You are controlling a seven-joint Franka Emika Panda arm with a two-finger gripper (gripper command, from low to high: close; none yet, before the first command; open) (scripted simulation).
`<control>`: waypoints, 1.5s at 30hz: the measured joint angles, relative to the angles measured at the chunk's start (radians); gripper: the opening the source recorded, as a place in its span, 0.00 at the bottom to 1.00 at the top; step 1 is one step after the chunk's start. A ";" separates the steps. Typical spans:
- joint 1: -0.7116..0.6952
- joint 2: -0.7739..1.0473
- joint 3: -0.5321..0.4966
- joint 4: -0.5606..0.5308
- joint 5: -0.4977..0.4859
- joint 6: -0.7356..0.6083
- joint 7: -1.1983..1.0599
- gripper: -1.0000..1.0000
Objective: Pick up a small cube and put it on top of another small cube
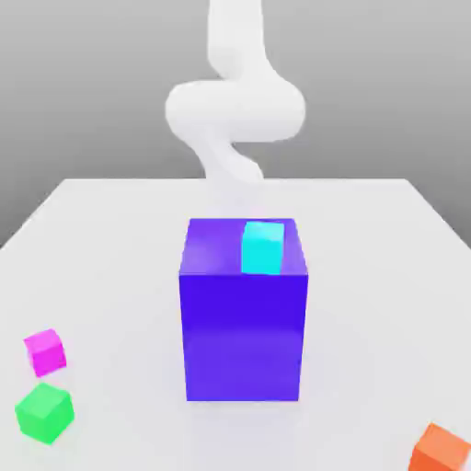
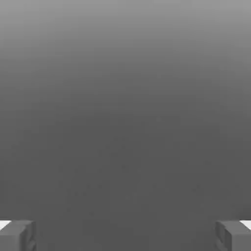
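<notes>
Pincer (image 2: 125,236): set wide, nothing between the tips. Surface: pale, smooth table (image 1: 368,304); plain grey backdrop (image 1: 92,110) behind. Cyan cube (image 1: 263,248): bright, on top of the large blue-violet block (image 1: 243,336), toward the exterior view's right. Magenta cube (image 1: 45,352) near the green cube (image 1: 45,413), both at the exterior view's left; orange cube (image 1: 440,450) at its lower right. Arm (image 1: 235,109): white, behind the block.

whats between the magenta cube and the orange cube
In the exterior view, the big blue-purple block stands between the magenta cube and the orange cube, set farther back than the orange one.
</notes>
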 joint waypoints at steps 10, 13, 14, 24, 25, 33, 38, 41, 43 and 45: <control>-0.168 0.365 -0.136 -0.131 -0.028 0.190 0.074 0.50; -0.211 0.473 -0.187 -0.169 -0.021 0.247 0.084 0.50; -0.225 0.510 -0.204 -0.182 -0.015 0.265 0.085 0.50; -0.415 0.884 -0.267 -0.294 0.171 0.456 0.000 0.50; -0.433 0.921 -0.248 -0.290 0.200 0.481 -0.020 0.50; -0.538 1.083 -0.124 -0.257 0.301 0.605 -0.096 0.00; -0.524 1.054 -0.143 -0.264 0.281 0.583 -0.081 0.00; -0.480 0.956 -0.203 -0.287 0.207 0.508 -0.025 0.00; -0.464 0.891 -0.229 -0.299 0.151 0.457 0.011 0.00; -0.457 0.878 -0.224 -0.284 0.126 0.428 -0.016 0.00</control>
